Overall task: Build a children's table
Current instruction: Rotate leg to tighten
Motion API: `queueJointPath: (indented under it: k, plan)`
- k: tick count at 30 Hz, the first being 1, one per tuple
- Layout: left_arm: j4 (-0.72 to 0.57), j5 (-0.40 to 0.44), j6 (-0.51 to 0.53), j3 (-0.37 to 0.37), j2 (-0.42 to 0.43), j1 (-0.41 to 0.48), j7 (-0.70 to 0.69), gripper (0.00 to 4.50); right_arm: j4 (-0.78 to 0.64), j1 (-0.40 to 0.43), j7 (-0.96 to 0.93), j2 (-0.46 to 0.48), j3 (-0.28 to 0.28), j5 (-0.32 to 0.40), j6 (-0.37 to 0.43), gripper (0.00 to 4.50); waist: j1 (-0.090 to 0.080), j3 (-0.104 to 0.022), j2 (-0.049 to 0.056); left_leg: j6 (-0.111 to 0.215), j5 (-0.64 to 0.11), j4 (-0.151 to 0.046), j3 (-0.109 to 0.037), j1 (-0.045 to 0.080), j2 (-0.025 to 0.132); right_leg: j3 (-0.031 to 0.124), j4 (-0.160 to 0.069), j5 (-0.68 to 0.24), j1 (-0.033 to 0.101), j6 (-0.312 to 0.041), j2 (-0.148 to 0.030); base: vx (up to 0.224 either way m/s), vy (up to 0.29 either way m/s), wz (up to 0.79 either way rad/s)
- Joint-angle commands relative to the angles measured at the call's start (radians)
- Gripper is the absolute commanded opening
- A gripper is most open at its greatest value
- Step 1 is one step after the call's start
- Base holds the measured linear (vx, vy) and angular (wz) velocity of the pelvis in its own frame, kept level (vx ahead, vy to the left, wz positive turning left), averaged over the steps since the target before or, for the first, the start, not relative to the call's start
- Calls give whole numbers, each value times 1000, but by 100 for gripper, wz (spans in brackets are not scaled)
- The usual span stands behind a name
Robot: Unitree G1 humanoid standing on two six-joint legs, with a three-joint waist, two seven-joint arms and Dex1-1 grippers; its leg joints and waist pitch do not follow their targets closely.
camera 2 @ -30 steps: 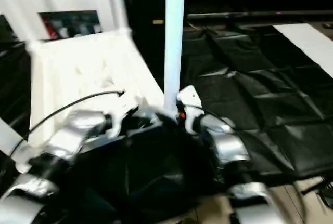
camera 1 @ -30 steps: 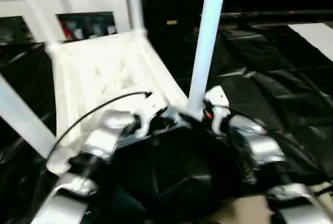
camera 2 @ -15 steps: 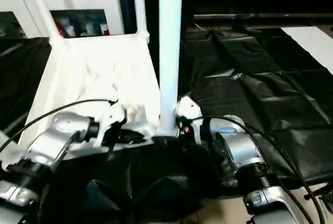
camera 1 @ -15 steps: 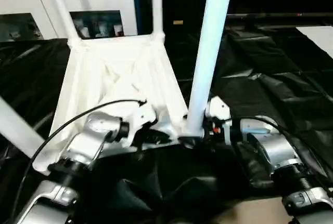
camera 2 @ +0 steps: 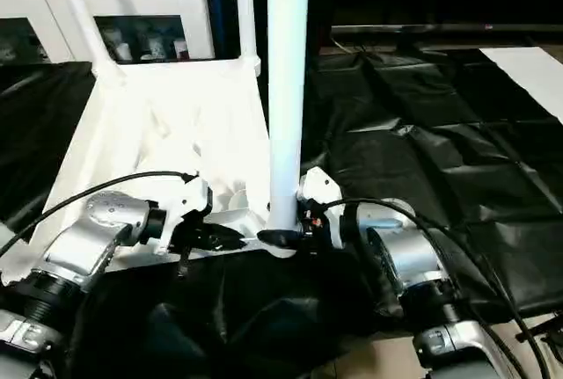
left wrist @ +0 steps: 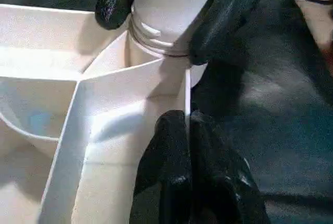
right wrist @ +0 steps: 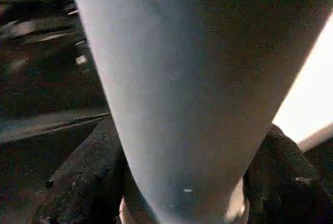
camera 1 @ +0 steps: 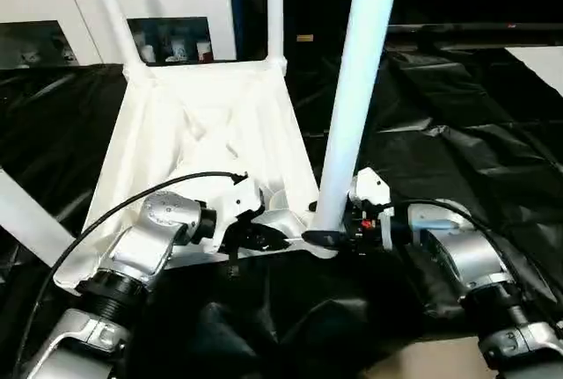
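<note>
The children's table lies upside down: its white ribbed tabletop (camera 1: 193,124) rests on black sheeting with white legs standing up from the corners. The nearest leg (camera 1: 356,89) rises from the near right corner socket (left wrist: 151,52). My right gripper (camera 1: 322,237) is closed around this leg's base, one black finger (left wrist: 117,0) on each side and touching it. My left gripper (left wrist: 190,128) is shut on the tabletop's rim just beside that socket. Two far legs (camera 1: 110,10) (camera 1: 274,5) and a near left leg (camera 1: 26,212) also stand up.
Crinkled black sheeting (camera 1: 457,133) covers the work table around and under the tabletop. A white glass-door cabinet (camera 1: 53,10) stands behind the far legs. A pale sheet (camera 2: 532,67) lies at the far right. My cable (camera 1: 132,212) loops over the left forearm.
The camera has tilted and steadied. My right fingers have drawn in on the base of the near leg. The left gripper stays shut at the corner.
</note>
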Motion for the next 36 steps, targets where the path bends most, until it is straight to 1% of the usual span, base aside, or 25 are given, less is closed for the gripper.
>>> queueJointPath:
  k: [1,2,3,4,5,6,7,9,10,11,12,14,15,17,18,20,21,25,26,27,29,30,32,34,36]
  plan:
    - [-9,-33,-10,17,-89,-62,85,0,25,-19,-118,83,12,-3,23,262,-6,-66,-8,25,-239,-69,-2,15,20,42,-81,-283,46,-199,-57,0,0,0]
    - [8,-25,-9,25,-107,-74,126,0,42,-24,-172,108,1,-9,27,262,-8,-65,-8,20,-243,-69,-3,14,20,42,-82,-296,45,-194,-57,0,0,0]
    - [46,-3,-14,37,-145,-103,214,0,76,-32,-271,159,-17,-24,12,262,-15,-63,-9,8,-255,-70,-3,15,15,41,-88,-343,43,-178,-56,0,0,0]
    - [69,6,-10,46,-165,-119,262,0,90,-35,-312,181,-17,-36,-5,262,-21,-64,-12,-2,-260,-70,-6,14,14,39,-90,-379,46,-162,-58,0,0,0]
    - [69,6,-10,46,-165,-119,262,0,90,-35,-312,181,-17,-36,-5,262,-22,-65,-12,-3,-256,-70,-7,13,14,38,-90,-384,47,-157,-59,0,0,0]
    - [102,17,-4,60,-198,-143,338,0,128,-51,-409,233,-30,-46,11,261,-26,-65,-9,0,-259,-68,-5,14,12,39,-95,-392,43,-151,-58,0,0,0]
    - [111,20,-4,64,-208,-150,361,0,140,-58,-444,250,-36,-49,18,261,-28,-66,-10,0,-255,-69,-8,13,12,38,-93,-388,46,-150,-58,0,0,0]
    - [124,24,-2,70,-225,-160,395,0,165,-72,-512,283,-51,-51,26,261,-32,-67,-9,8,-241,-69,-7,10,13,40,-91,-358,45,-155,-57,0,0,0]
    - [141,34,-5,76,-247,-171,443,0,199,-93,-604,326,-71,-60,33,261,-35,-69,-9,10,-228,-69,-7,8,13,39,-89,-328,47,-163,-56,0,0,0]
    - [146,38,-5,76,-255,-174,455,0,211,-101,-632,341,-71,-70,28,261,-38,-69,-8,10,-222,-68,-5,8,13,40,-88,-314,44,-168,-55,0,0,0]
    - [148,41,-8,75,-261,-175,457,0,216,-104,-634,350,-64,-80,18,261,-40,-70,-6,11,-220,-68,-7,8,12,38,-86,-292,48,-176,-54,0,0,0]
    - [154,45,-21,69,-269,-175,446,0,210,-103,-582,365,-47,-80,-15,261,-38,-71,-7,25,-218,-66,-5,9,14,40,-84,-262,49,-183,-55,0,0,0]
    - [152,43,-24,65,-270,-172,433,0,200,-99,-562,370,-50,-68,-14,317,-37,-72,-6,28,-211,-66,-5,9,14,40,-82,-247,50,-187,-54,0,0,0]
    - [144,37,-27,58,-268,-166,415,0,183,-94,-539,373,-54,-49,-8,331,-37,-71,-6,38,-202,-67,-4,7,14,40,-79,-214,51,-198,-53,0,0,0]
    - [131,33,-38,41,-252,-154,384,0,159,-85,-504,347,-33,-56,-21,337,-36,-70,-6,42,-210,-67,-4,8,14,40,-80,-213,52,-202,-54,0,0,0]
    - [127,31,-42,35,-247,-151,372,0,153,-83,-494,338,-26,-60,-25,361,-36,-70,-7,42,-218,-67,-3,9,14,41,-81,-227,52,-200,-55,0,0,0]
    - [115,22,-44,32,-237,-139,340,0,134,-78,-447,307,-14,-60,-34,371,-35,-68,-6,42,-229,-67,-3,11,15,41,-83,-247,51,-199,-55,0,0,0]
    - [92,12,-51,25,-216,-123,274,0,102,-68,-338,244,7,-47,-51,371,-33,-67,-6,46,-238,-67,-4,10,17,41,-85,-262,51,-197,-55,0,0,0]
    - [82,5,-50,21,-206,-117,245,0,91,-64,-299,221,14,-44,-58,371,-33,-68,-6,47,-236,-67,-4,11,17,40,-85,-262,52,-199,-56,0,0,0]
    - [48,-15,-52,8,-174,-98,161,0,61,-54,-200,162,24,-30,-65,371,-30,-68,-7,51,-238,-66,-4,10,18,41,-84,-258,53,-202,-57,0,0,0]
    - [38,-22,-51,4,-164,-93,135,0,53,-52,-170,146,25,-25,-63,371,-30,-67,-7,56,-237,-67,-3,8,19,42,-83,-252,52,-203,-56,0,0,0]
    - [16,-31,-56,-8,-130,-79,71,0,35,-43,-97,100,36,-27,-80,371,-28,-68,-6,58,-242,-67,-4,12,20,41,-82,-255,50,-209,-56,0,0,0]
    - [9,-33,-58,-12,-117,-75,46,0,31,-41,-69,84,40,-29,-85,371,-22,-68,-2,59,-246,-66,-2,16,23,42,-83,-258,46,-215,-57,0,0,0]
    - [-9,-40,-55,-18,-82,-62,-16,0,25,-38,6,38,44,-28,-85,371,-15,-65,-3,56,-251,-68,-1,16,23,42,-82,-257,45,-215,-54,0,0,0]
    - [-22,-44,-53,-20,-62,-53,-48,0,24,-37,36,16,46,-26,-87,371,-11,-64,-1,47,-269,-71,-3,18,26,41,-82,-278,44,-212,-55,0,0,0]
